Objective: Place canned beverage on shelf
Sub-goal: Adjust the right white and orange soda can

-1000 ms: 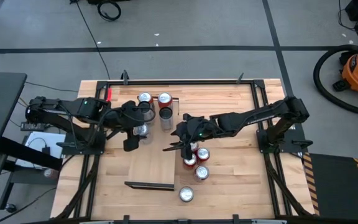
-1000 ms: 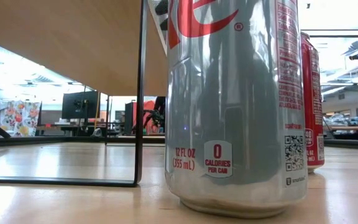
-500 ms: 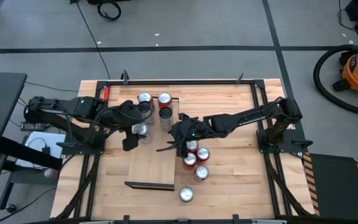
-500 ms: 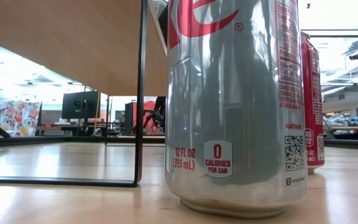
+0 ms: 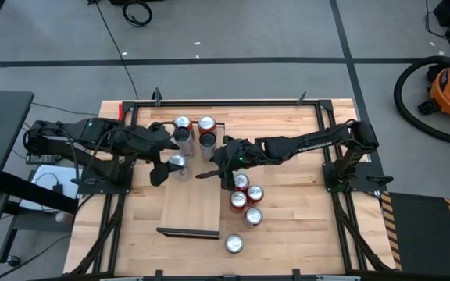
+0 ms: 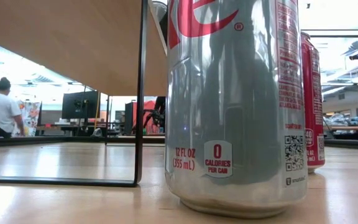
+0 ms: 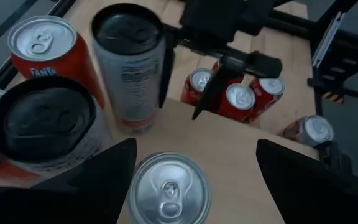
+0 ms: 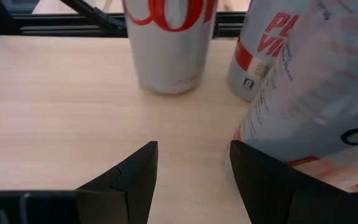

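Pale wood shelf (image 5: pixel 198 207): lies lengthwise between the 2 arms, with several cans (image 5: pixel 207 125) standing at its far end.
Silver can (image 7: pixel 169 190): upright on the shelf, just in front of those cans and on the left-arm side of the board. Its long axis is vertical.
Left gripper (image 5: pixel 170 170): fingers spread wide to either side of the silver can. A gap shows on at least 1 side, so it looks unclamped.
Right gripper (image 8: pixel 193 149): low over the shelf's right-arm edge, fingers partly apart with nothing between them.
Red cans (image 5: pixel 241 183): clustered on the tabletop just beside the shelf, close in front of the right gripper.
Key relation: the silver can sits directly between the left fingers, so the left arm is nearer.
Judgement: a straight lift should clear the left gripper from the can without tipping it.
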Available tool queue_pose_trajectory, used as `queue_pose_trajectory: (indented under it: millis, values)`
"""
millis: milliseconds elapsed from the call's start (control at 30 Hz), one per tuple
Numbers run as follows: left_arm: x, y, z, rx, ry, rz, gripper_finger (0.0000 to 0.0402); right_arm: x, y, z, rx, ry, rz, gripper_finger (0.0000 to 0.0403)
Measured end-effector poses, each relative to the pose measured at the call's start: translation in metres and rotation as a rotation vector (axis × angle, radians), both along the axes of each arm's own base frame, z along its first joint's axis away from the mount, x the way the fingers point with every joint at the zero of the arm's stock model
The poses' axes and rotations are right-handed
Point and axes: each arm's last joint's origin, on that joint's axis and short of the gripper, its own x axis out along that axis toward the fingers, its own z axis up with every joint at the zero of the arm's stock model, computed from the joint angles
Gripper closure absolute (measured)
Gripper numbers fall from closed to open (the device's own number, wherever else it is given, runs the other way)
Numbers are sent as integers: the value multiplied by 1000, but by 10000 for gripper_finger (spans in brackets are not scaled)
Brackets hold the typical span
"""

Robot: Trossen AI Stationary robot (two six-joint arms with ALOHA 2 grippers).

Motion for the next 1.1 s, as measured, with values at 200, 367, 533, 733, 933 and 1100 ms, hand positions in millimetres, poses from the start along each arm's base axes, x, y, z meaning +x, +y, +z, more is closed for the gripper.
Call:
queue_pose_trajectory:
  millis: [200,367,533,733,933,1100]
  values:
    - [-3,-1,7,-46,-68,-28,61,1,-5,1,3,-17,-19,192]
    - [-7,-1,11,-68,-96,-52,61,1,-4,4,51,-34,-21,192]
    - [-13,1,13,-32,-100,-67,61,-4,3,9,120,-27,-28,192]
    - [-18,4,17,77,-128,-23,61,-17,6,15,163,31,-145,192]
    - [-17,6,19,197,-145,-16,61,-21,3,15,89,33,-302,192]
    - [-16,8,20,236,-146,-13,61,-20,-1,13,77,16,-401,192]
